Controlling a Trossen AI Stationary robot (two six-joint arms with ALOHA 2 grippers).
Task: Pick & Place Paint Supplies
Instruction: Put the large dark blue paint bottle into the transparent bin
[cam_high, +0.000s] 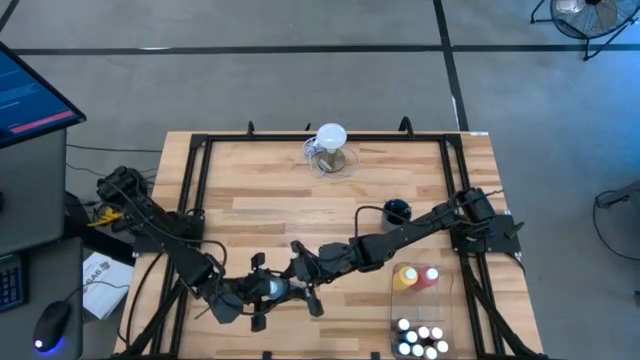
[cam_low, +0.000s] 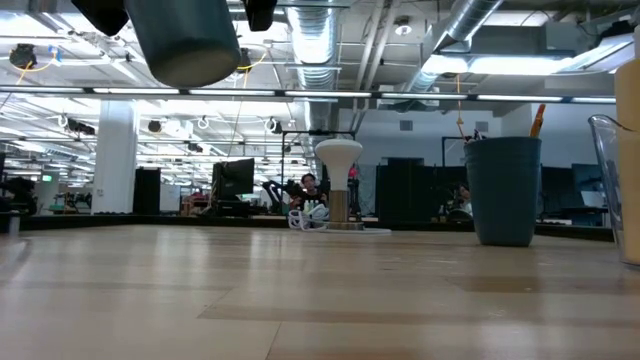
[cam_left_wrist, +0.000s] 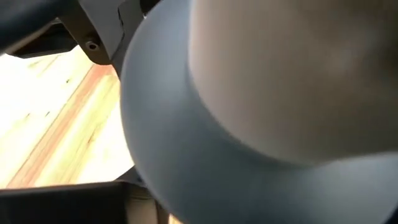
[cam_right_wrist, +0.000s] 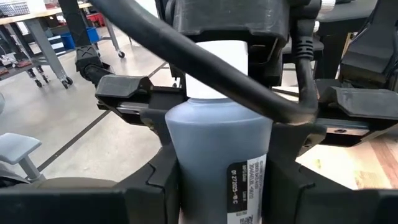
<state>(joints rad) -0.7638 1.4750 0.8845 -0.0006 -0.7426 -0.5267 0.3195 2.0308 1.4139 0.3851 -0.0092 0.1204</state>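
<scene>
Claws meet near the worktop's (cam_high: 260, 205) front edge: the right claw (cam_high: 300, 268) clamps a blue squeeze bottle (cam_right_wrist: 214, 155) with a white cap. Left claw (cam_high: 262, 290) also touches it; whether it's gripping, I cannot tell.

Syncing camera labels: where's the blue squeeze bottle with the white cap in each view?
High: blue squeeze bottle at front edge, in right gripper.
Low: top left, hanging in the air.
Left wrist: fills the picture.
Right wrist: centre, cap pointing away.
Landmark: clear jug with white round top, far-centre in high and low.
</scene>
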